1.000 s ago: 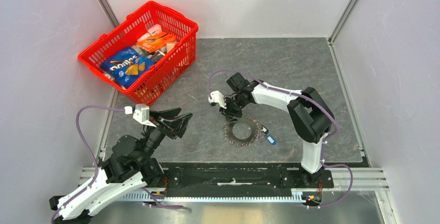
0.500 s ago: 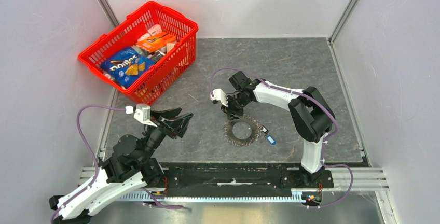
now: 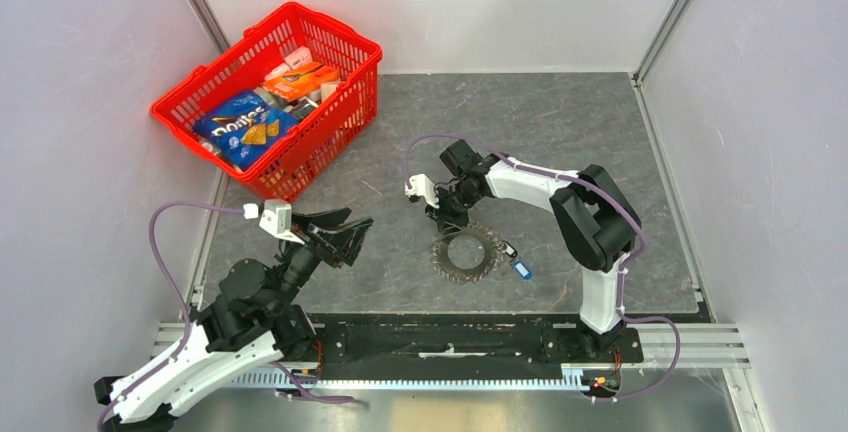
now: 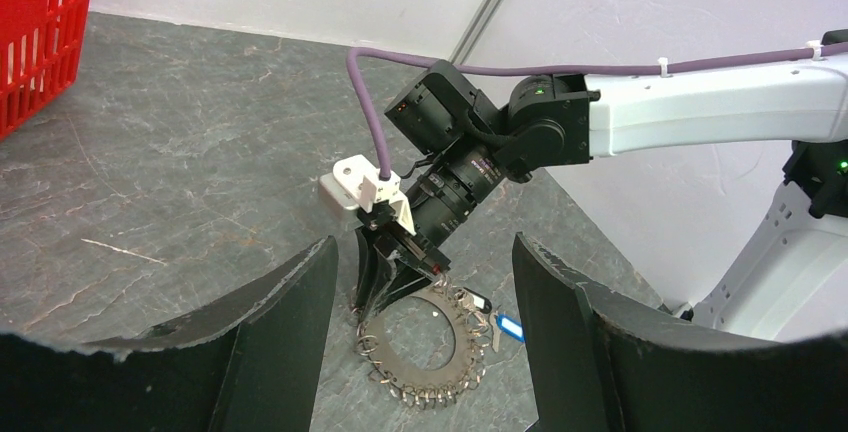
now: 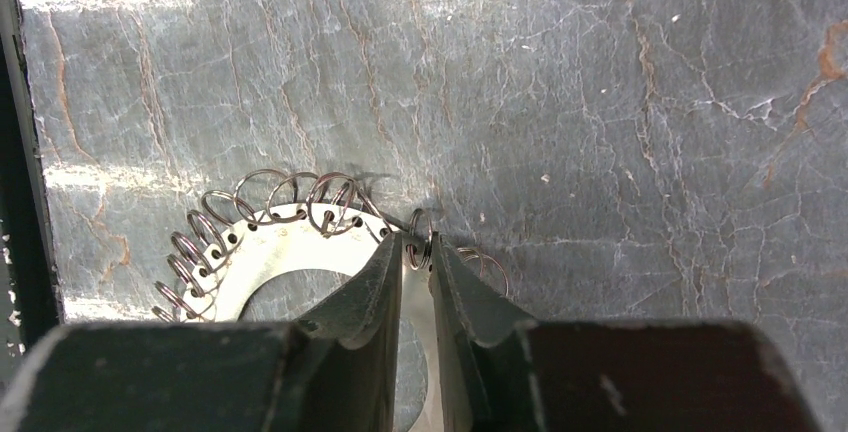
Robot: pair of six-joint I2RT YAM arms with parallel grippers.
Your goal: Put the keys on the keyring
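A flat silvery ring plate (image 3: 485,252) lies on the grey table, its rim set with many small wire split rings. A small blue-headed key (image 3: 521,272) hangs at its right side; a black-headed key shows beside it. My right gripper (image 3: 447,217) points down at the plate's far left rim. In the right wrist view my right gripper (image 5: 417,242) is closing on one small split ring (image 5: 420,222) at the edge of the plate (image 5: 270,247). My left gripper (image 3: 352,240) is open and empty, a hand's width left of the plate. It looks at the plate (image 4: 387,357) and the keys (image 4: 509,327).
A red basket (image 3: 370,52) with a Doritos bag and boxes stands at the back left. Grey walls close in the table on both sides and at the back. The black base rail (image 3: 440,337) runs along the near edge.
My right wrist has shifted very slightly over the plate's rim. The plate, the keys and my left arm have not visibly moved.
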